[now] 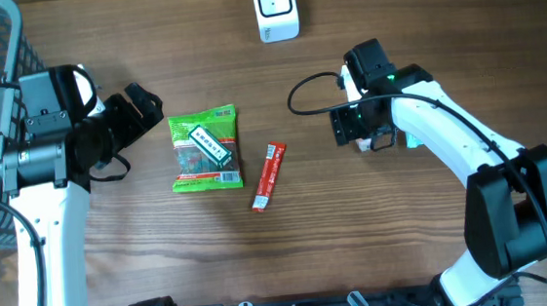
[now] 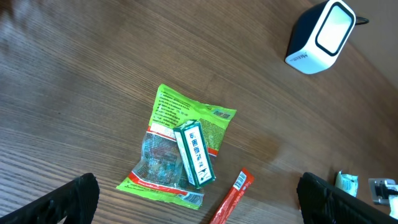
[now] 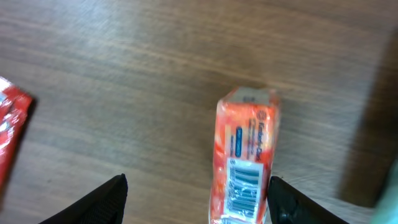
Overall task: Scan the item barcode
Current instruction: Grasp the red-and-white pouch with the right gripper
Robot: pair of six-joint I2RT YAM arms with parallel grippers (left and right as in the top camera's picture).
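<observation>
Resting on the counter [image 1: 391,26] between the jaws of the right gripper [image 3: 198,185]: one orange box [image 3: 245,143], barcode [image 3: 245,180] turned up toward the wrist camera, probably so the code can be offered to the reader; jaws open, one finger well apart from the box, the other just beside it, nothing gripped.

Scanner [image 1: 275,8]: white, at the far edge of the counter, well apart from the box; the box likely must be lifted and carried to it.

Left gripper [image 1: 148,112]: jaws fully spread, empty, near the green packet [image 1: 197,169]; probably waiting its turn.

Green packet: flat, a green carton [image 1: 209,144] lying on top.

Red stick [image 1: 268,176]: just beside the packet, untouched.

Judgement: grasp of the orange box not yet made.
</observation>
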